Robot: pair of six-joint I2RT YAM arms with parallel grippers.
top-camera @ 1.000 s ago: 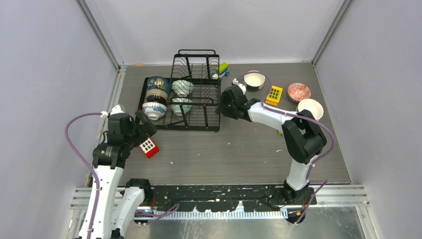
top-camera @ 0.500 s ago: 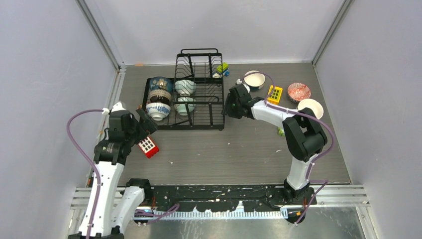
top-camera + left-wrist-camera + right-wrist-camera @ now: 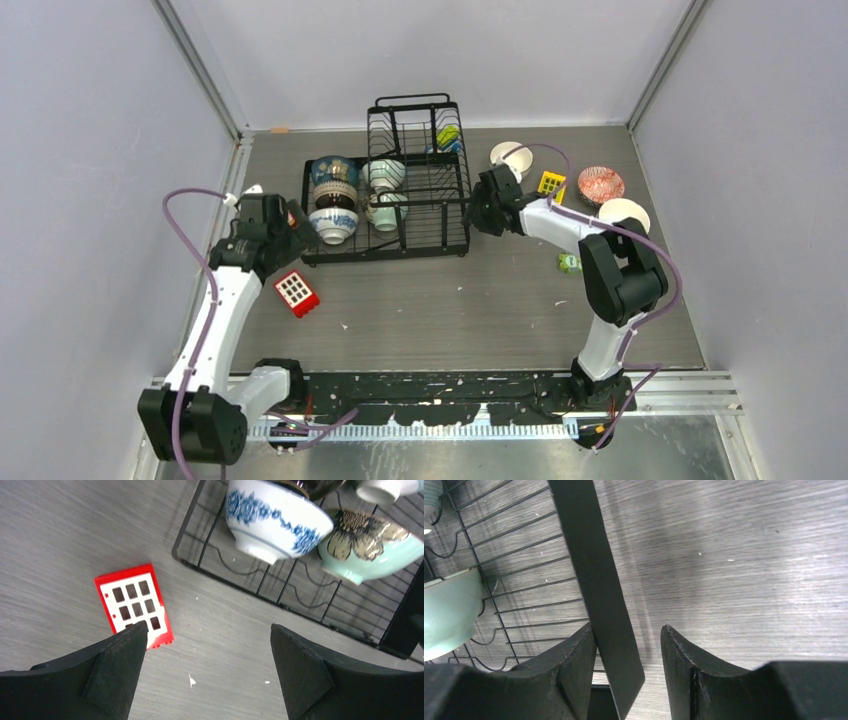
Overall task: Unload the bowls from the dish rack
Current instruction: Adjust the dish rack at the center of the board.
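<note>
While the wide left pincer [image 3: 208, 626] faces the blue-and-white bowl [image 3: 275, 525] just ahead, the right pincer [image 3: 629, 627] straddles the edge of the dish rack [image 3: 584, 540], grip unclear.

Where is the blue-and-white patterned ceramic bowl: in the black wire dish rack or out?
In: the bowl sits inside the dish rack, behind its wire edge.

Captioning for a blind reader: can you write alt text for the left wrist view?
The left claw hangs open over a grey table, holding nothing. Ahead, a blue-and-white bowl and a pale green bowl with a gold flower sit in the black wire dish rack; a red block lies on the table beside the rack.
</note>
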